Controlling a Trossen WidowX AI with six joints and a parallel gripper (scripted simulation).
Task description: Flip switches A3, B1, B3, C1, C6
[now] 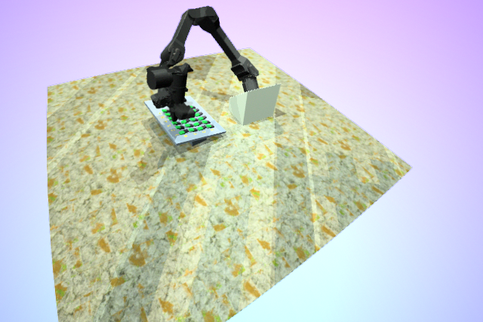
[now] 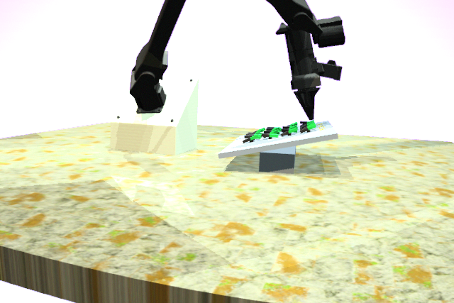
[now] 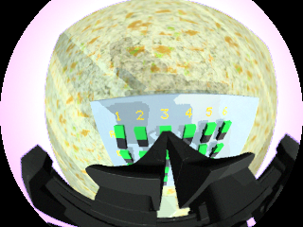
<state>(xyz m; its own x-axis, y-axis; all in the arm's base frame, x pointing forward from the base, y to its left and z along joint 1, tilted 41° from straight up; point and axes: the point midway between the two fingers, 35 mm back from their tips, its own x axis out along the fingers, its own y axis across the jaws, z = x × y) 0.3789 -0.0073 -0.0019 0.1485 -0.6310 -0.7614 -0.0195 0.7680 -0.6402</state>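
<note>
In the top view, one arm bends over one panel (image 1: 218, 130) that stands on the table (image 1: 234, 213). The tool (image 1: 183, 109) is low over the far rows and hides some of the green switches (image 1: 193, 125). An exact count is not possible here.

In the exterior view, the panel (image 2: 322, 137) is tilted on a small block (image 2: 277, 158). The tool (image 2: 310, 115) is pressed together into one point and holds nothing. The point is at or just above the far row of switches (image 2: 291, 128).

In the wrist view, six column numbers are printed, and the tool (image 3: 169, 147) points near column 3 (image 3: 165, 113), so A3 is probably the target. Only parts of the rows are visible. I think the risk is a tip slightly off center: it could slide and press the neighbour switch, or push the low end.
</note>
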